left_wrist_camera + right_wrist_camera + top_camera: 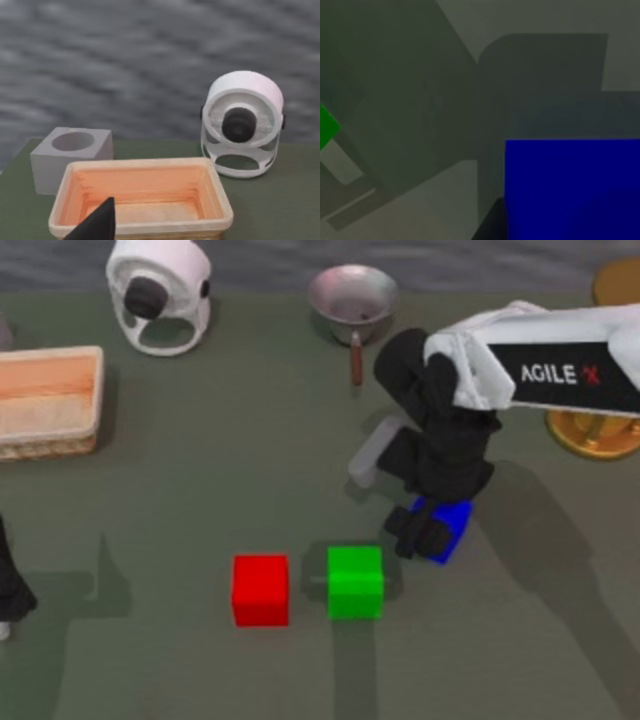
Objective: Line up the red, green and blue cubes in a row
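Observation:
The red cube [261,589] and the green cube [355,581] stand side by side on the table with a small gap between them. To the right of the green one and slightly farther back, the blue cube [452,528] is half covered by my right gripper [428,532], which is shut on it. In the right wrist view the blue cube [570,190] fills the near corner with a dark finger [490,227] against its side, and a corner of the green cube [327,127] shows. My left gripper [8,595] is parked at the table's left edge, open.
A pale orange tray [50,400] [140,227] sits at the left, with a grey block with a round hole [70,155] and a white round holder [160,295] [242,130] behind it. A metal pan [353,300] stands at the back middle. A golden base [600,430] is at the right.

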